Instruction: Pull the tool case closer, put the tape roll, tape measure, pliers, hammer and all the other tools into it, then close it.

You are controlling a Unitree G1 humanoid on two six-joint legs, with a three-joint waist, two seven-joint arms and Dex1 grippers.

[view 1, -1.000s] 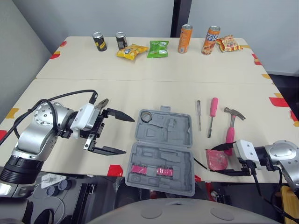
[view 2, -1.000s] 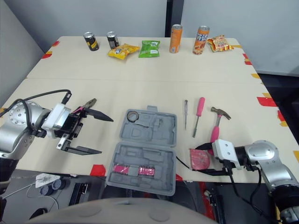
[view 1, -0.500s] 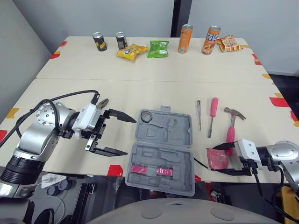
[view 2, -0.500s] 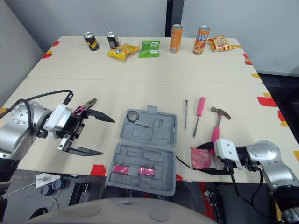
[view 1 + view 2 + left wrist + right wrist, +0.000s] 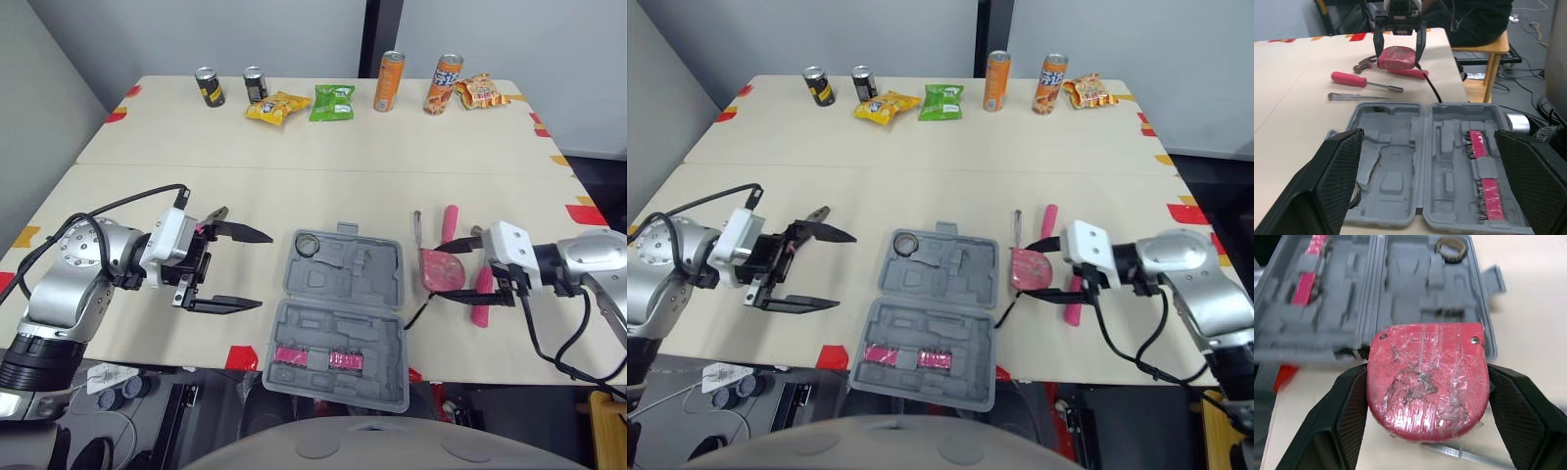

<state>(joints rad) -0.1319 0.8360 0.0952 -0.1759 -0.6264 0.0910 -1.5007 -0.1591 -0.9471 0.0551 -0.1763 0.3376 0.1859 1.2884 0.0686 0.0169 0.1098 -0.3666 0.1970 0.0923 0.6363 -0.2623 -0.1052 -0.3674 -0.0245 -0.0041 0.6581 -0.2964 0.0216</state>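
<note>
One tape measure (image 5: 1426, 379) clamped in right gripper (image 5: 443, 272); left gripper (image 5: 265, 269) spread; two screwdrivers (image 5: 1364, 82), one hammer (image 5: 1415, 73).

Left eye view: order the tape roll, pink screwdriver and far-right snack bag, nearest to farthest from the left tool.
1. Tape roll, inside the case, beside the left tool.
2. Pink screwdriver, right of the case.
3. Far-right snack bag, at the back.

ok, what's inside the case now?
In the case: tape roll in a far-left slot, pink bit strips in the near half. Other slots look empty. The tape measure is outside, held in the right claw. Nothing covers the inside.
</note>
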